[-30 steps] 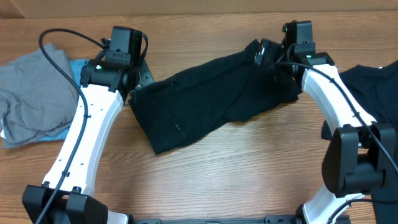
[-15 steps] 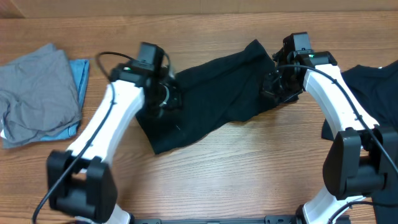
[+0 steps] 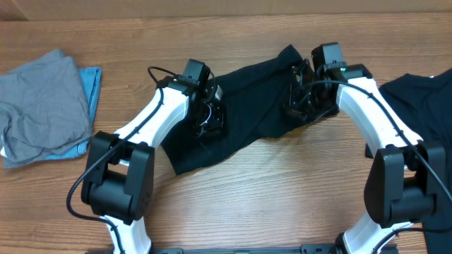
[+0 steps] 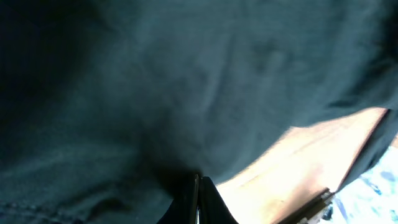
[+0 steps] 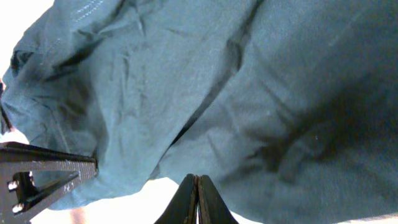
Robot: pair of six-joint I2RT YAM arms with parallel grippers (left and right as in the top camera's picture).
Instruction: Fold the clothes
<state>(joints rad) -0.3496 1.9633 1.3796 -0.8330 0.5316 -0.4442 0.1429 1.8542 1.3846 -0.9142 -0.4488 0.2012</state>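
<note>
— Fingers (image 4: 208, 208) of the left gripper (image 3: 210, 121): how do they stand?
— Pressed together, tips above the black pants (image 3: 247, 106); whether cloth is pinched between them, I cannot tell. The right gripper (image 3: 300, 102) is closed the same way at the pants' right end
— And the pants?
— Spread slantwise across the middle of the table (image 3: 268, 204). A grey garment (image 3: 42, 106) lies on a light-blue piece (image 3: 93, 81) far left, another black garment (image 3: 417, 99) far right

black garment (image 3: 424, 92) cut off by right edge. grey cloth (image 3: 35, 106) cut at left edge. left wrist view blurred, pants (image 4: 186, 93) filling it, folds unreadable.
</note>
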